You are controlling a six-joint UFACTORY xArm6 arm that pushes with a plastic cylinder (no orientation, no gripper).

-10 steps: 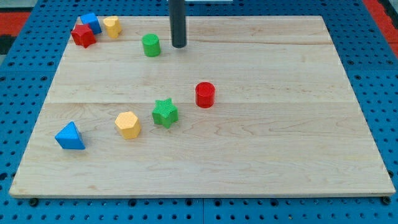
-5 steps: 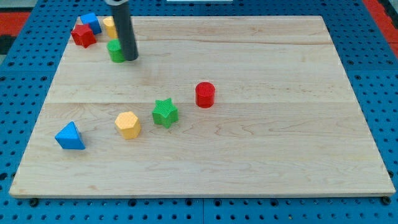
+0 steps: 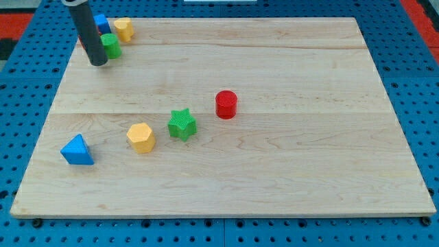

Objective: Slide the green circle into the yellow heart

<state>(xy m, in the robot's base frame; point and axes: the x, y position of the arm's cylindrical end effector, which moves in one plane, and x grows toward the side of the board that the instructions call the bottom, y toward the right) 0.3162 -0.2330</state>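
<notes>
My tip (image 3: 98,63): the rod has no jaws, so it grasps nothing; its lower end rests on the board just to the view's left of the green circle, touching or nearly touching it. I cannot tell which.

Green circle (image 3: 111,46): a short upright cylinder near the board's top-left corner, partly hidden by the rod on its left side.

Yellow heart (image 3: 123,29): just up and to the view's right of the green circle; the two look touching or a hair apart.

Blue block (image 3: 102,23): directly above the green circle, shape partly hidden by the rod.

Red block behind the rod (image 3: 81,42): only a sliver shows to the left of the green circle; shape cannot be made out.

Handling, as a judgement: the green circle looks light, rigid and smooth-bottomed, so it should slide readily on wood. Being round, it will likely roll off the rod sideways if struck off-centre.

Where to press: on the side facing away from the yellow heart, its lower left, square through the middle.

Farther from the green circle: red cylinder (image 3: 226,104), green star (image 3: 182,124), yellow hexagon (image 3: 141,137) and blue triangle (image 3: 77,150), all well below it on the wooden board (image 3: 309,158).
</notes>
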